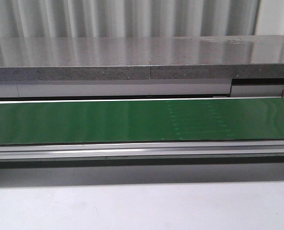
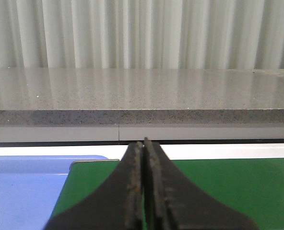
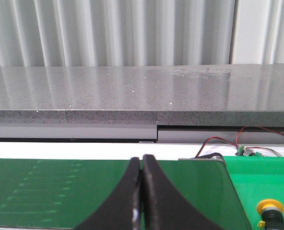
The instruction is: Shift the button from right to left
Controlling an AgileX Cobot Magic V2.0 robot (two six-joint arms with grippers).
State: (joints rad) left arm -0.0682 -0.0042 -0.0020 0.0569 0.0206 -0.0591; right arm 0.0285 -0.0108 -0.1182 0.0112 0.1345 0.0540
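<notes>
Your left gripper (image 2: 143, 191) is clenched on nothing: the jaws meet along their whole visible length with no gap between them. It sits above the left end of the green belt (image 2: 218, 191), and a blue tray (image 2: 22, 191) lies just beside that end. That tray looks like the likely drop place, though this is a judgement only.

Your right gripper (image 3: 141, 201) is likewise pressed closed and empty. It hangs over the right end of the belt, beside a raised green platform (image 3: 262, 177). The button (image 3: 270, 211) rests on that platform, near the corner of the right wrist view. Its yellow head and part of the black collar show; the rest is cut off by the picture edge, so you cannot tell how it lies. Red and black wires (image 3: 228, 140) and a small circuit board (image 3: 247, 152) sit behind the platform.

The front view shows only the belt, its metal rail (image 1: 142, 151) and the grey counter (image 1: 142, 57) behind. Neither arm nor the button appears there.

Assessment: the task stands at its start. The button is untouched on the right, and the right arm is already moving.

Next move: you must first part the right jaws, then swing that gripper sideways toward the button and come down around its head or collar. Keep clear of the platform edge and of the wires.
</notes>
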